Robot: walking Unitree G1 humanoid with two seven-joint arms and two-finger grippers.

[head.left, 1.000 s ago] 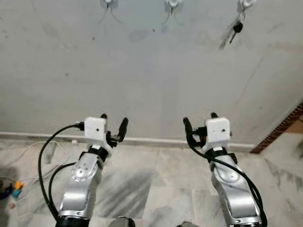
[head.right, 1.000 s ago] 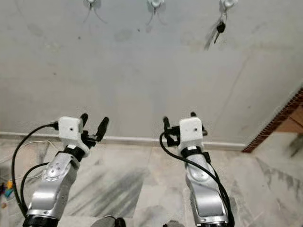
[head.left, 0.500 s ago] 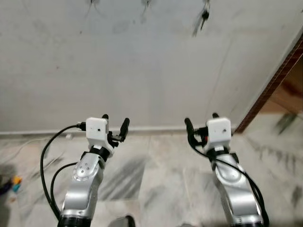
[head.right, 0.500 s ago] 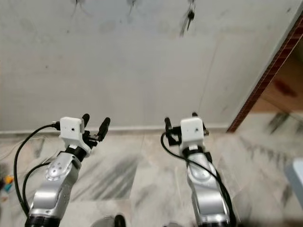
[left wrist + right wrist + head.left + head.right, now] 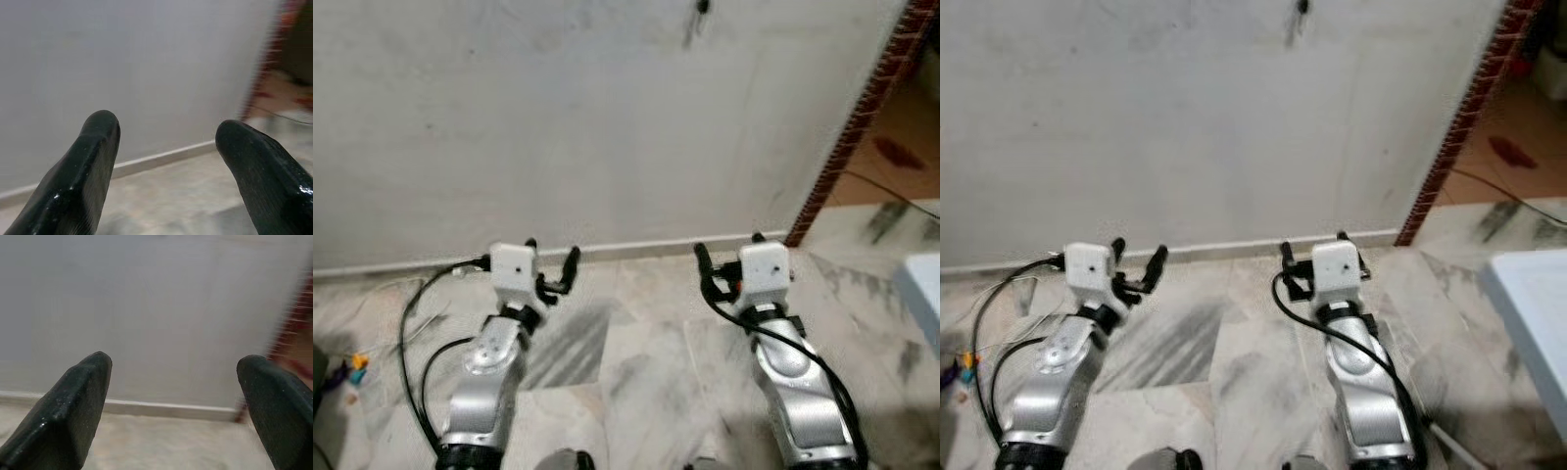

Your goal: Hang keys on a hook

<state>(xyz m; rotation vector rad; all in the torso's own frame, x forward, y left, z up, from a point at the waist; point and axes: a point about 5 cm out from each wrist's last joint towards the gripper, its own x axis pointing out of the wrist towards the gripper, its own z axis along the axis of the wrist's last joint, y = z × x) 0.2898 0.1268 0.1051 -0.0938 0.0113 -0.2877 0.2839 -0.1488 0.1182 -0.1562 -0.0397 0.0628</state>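
A dark bunch of keys (image 5: 702, 7) hangs high on the grey wall, cut off by the picture's top edge, with its shadow just below it. Both arms are held out in front of me at waist height, well below the keys. My left gripper (image 5: 551, 257) is open with nothing between its fingers, and the left wrist view looks past its gripper (image 5: 166, 142) at bare wall and skirting. My right gripper (image 5: 727, 250) is also open and holds nothing; the right wrist view has its gripper (image 5: 173, 377) facing the same wall.
A red brick wall edge (image 5: 847, 137) marks an opening on the right, with a reddish floor beyond it. A pale blue-white object (image 5: 1538, 323) stands low at the right. Cables (image 5: 411, 294) and small coloured bits (image 5: 354, 367) lie on the marble floor at the left.
The whole picture has shifted: the camera has swung right and down. The hooks have slid off the top, and the brick edge and pale object have come in. Both grippers hold the same pose.
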